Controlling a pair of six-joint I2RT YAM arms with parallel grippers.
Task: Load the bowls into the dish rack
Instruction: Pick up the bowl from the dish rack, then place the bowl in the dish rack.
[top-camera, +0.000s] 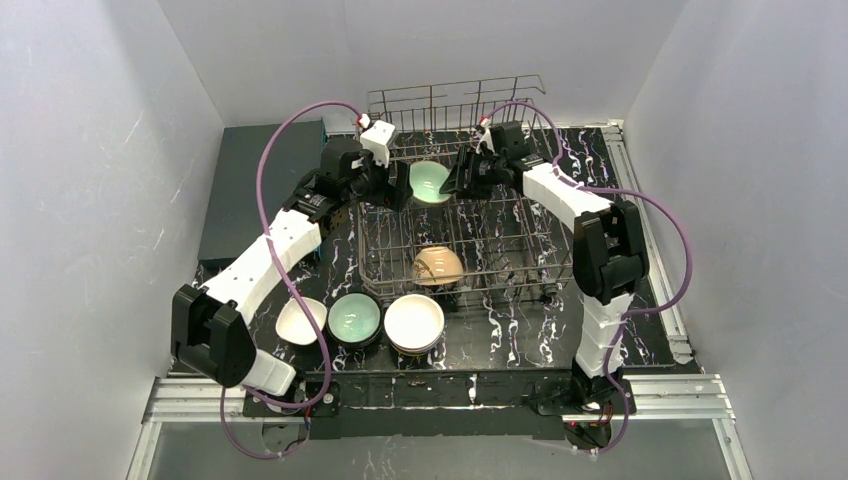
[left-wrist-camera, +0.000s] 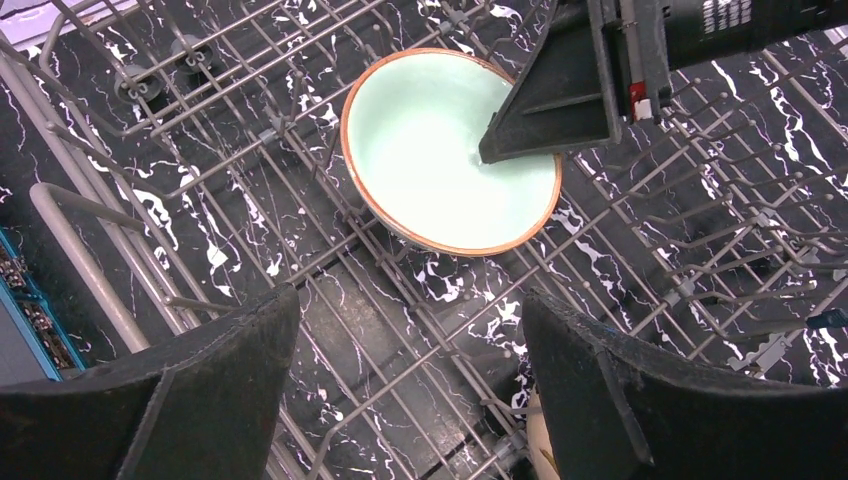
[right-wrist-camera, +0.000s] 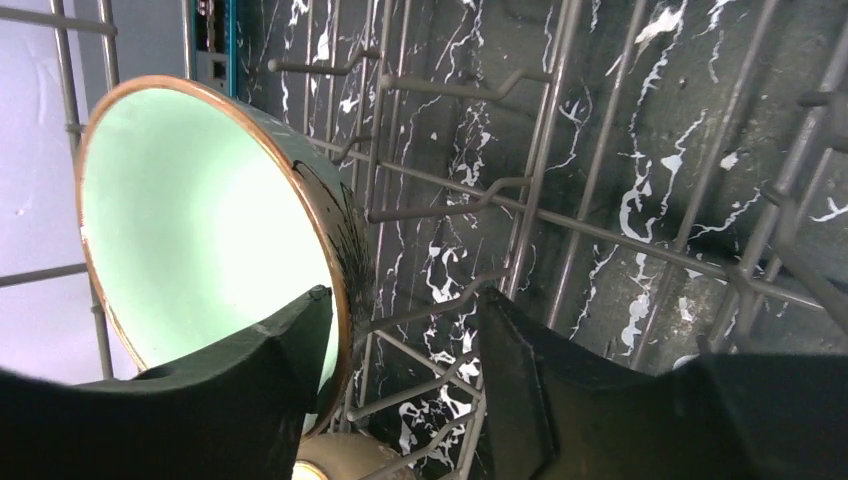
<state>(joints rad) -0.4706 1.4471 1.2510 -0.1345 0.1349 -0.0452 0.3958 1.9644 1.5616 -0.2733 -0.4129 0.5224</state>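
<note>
- The mint green bowl (top-camera: 430, 182), orange-rimmed with a dark outer wall, stands tipped on its edge among the tines along the far side of the dish rack (top-camera: 455, 100). Its hollow is turned toward the rack's near side.
- The right gripper (right-wrist-camera: 405, 300) straddles that bowl's rim. One finger (right-wrist-camera: 240, 380) sits inside against the mint surface and the other is outside the wall with a gap showing, so the jaws are apart and not clamped.
- The left gripper (left-wrist-camera: 410, 370) hovers over the rack floor just beside the bowl, jaws wide apart and touching nothing.
- A peach-tan bowl (top-camera: 438, 266) lies tilted in the rack, close to the middle of its near edge.
- Three more bowls sit in a row on the black marbled table (top-camera: 510, 335), just outside the rack's near left corner: a tilted white bowl (top-camera: 300, 320), a mint-lined bowl (top-camera: 354, 318) and a wider white bowl (top-camera: 414, 322).
- A dark grey slab (top-camera: 250, 190) lies toward the table's far left corner, next to the left arm.
</note>
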